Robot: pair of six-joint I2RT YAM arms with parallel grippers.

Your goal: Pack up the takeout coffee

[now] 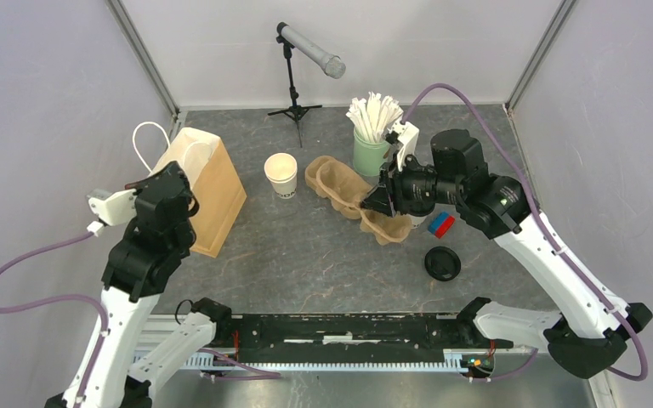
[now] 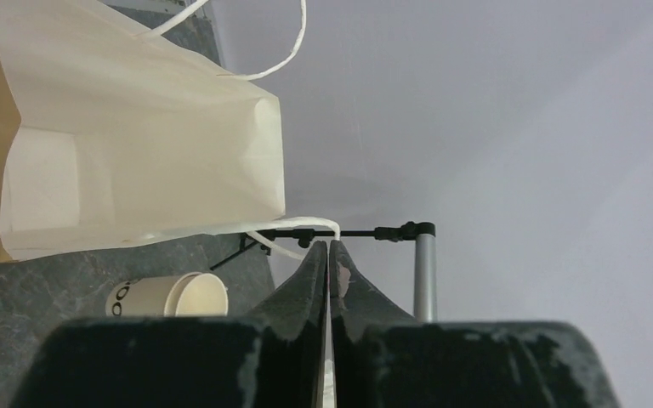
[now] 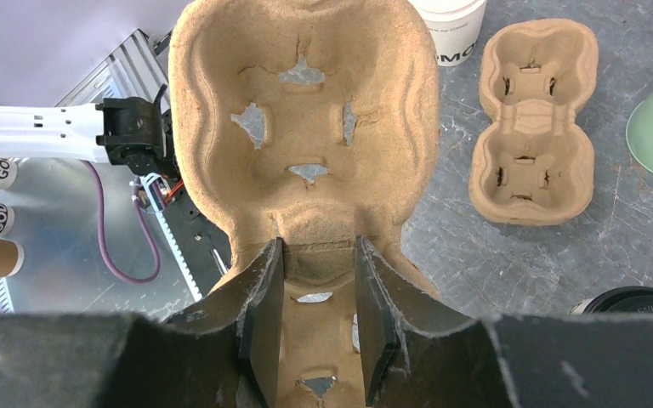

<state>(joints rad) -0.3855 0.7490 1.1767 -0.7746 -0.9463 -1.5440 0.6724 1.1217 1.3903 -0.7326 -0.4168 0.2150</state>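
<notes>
We find the white paper cup with dark print (image 1: pixel 281 176) upright and open-mouthed on the grey tabletop (image 1: pixel 306 263), between the two arms. The left pincer (image 2: pixel 329 246) is clenched, and in its wrist view the white cord handle (image 2: pixel 306 223) of the tan paper bag (image 1: pixel 212 187) runs into its tips. The bag stands between this pincer and the cup, which sits just beside the bag's right face. The right pincer (image 3: pixel 319 246) grasps a brown moulded-pulp cup carrier (image 3: pixel 306 110) by its middle ridge, one finger on each side. It is well to the cup's right, and a second pulp carrier (image 1: pixel 336 183) lies on the tabletop between them. Behind the right pincer stands a pale green cup of white sticks (image 1: pixel 371 153). Nearer the arm bases lie a red-and-blue block (image 1: pixel 440 224) and a round black plastic lid (image 1: pixel 442 263). A grey microphone on a black stand (image 1: pixel 306 51) rises at the back.
</notes>
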